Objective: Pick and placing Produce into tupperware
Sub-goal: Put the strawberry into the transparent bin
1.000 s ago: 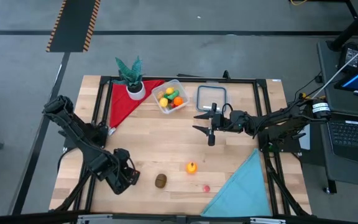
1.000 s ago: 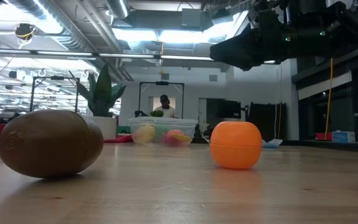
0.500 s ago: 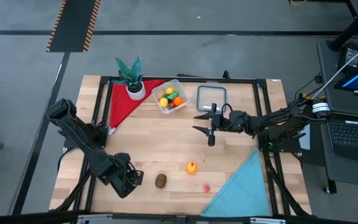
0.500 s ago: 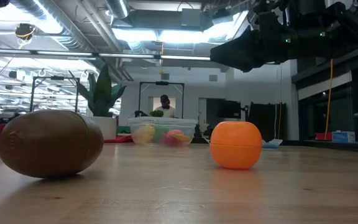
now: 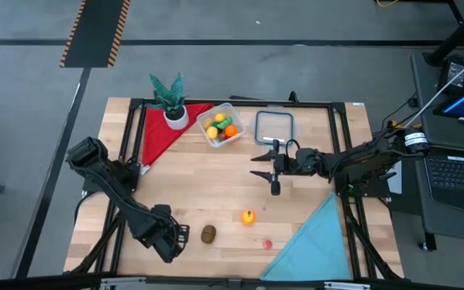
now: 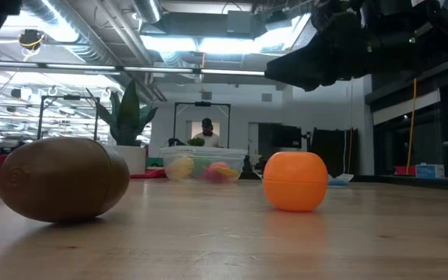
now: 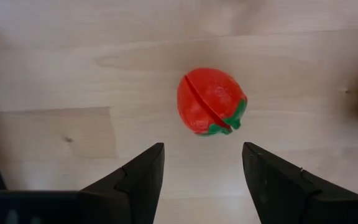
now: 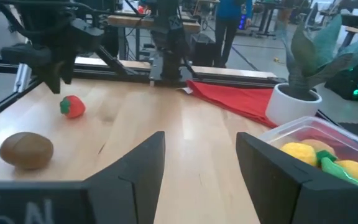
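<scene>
A red toy strawberry (image 7: 210, 102) lies on the wood near the table's near left corner. My left gripper (image 7: 204, 155) hovers above it, open, with a finger on either side and no touch. In the high view the left gripper (image 5: 170, 240) hides the strawberry. A brown kiwi (image 5: 208, 234), an orange fruit (image 5: 248, 216) and a small pink piece (image 5: 267, 243) lie along the near edge. The clear tupperware (image 5: 222, 125) at the far side holds several yellow, orange and green pieces. My right gripper (image 5: 258, 161) waits open above mid-table.
A potted plant (image 5: 171, 101) stands on a red cloth (image 5: 161, 133) left of the tupperware. The flat lid (image 5: 275, 126) lies to its right. A blue cloth (image 5: 316, 238) covers the near right corner. Bare wood lies between the kiwi and the tupperware. A person (image 6: 206, 132) stands far behind.
My left arm has moved toward the table's near edge and a little to the right, closer to the kiwi, and now stands over the strawberry. The fruits have stayed where they were.
</scene>
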Action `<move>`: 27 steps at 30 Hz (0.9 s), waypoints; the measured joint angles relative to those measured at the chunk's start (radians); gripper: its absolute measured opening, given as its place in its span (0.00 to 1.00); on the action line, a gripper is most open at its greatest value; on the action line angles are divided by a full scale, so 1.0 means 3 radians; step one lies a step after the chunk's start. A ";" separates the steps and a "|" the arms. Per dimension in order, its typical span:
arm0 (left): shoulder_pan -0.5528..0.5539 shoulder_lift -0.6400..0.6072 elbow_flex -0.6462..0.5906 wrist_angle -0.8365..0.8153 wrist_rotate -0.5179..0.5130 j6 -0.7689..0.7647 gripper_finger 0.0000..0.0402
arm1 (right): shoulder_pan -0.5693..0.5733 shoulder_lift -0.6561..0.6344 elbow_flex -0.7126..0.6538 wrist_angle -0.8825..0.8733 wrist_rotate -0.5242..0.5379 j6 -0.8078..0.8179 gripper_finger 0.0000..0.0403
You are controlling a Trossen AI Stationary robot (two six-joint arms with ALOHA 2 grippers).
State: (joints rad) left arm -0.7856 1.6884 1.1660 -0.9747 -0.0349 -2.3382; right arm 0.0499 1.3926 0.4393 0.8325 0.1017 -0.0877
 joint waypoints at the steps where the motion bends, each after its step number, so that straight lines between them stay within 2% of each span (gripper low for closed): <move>1: 0.0000 0.0025 0.0000 0.0027 -0.0001 -0.0045 0.51 | 0.0015 0.0000 0.0000 -0.0001 0.0000 0.0001 0.50; 16: 0.0162 0.0360 0.0000 0.0178 -0.0023 -0.0134 0.51 | 0.0353 0.0000 0.0000 -0.0029 -0.0004 -0.0012 0.50; 27: 0.0182 0.0398 0.0001 0.0128 -0.0022 -0.0116 0.51 | 0.0480 -0.0001 0.0000 -0.0061 -0.0003 -0.0095 0.50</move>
State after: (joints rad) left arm -0.7311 1.8076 1.1664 -0.9363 -0.0414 -2.3730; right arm 0.1940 1.3922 0.4393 0.8143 0.1009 -0.1162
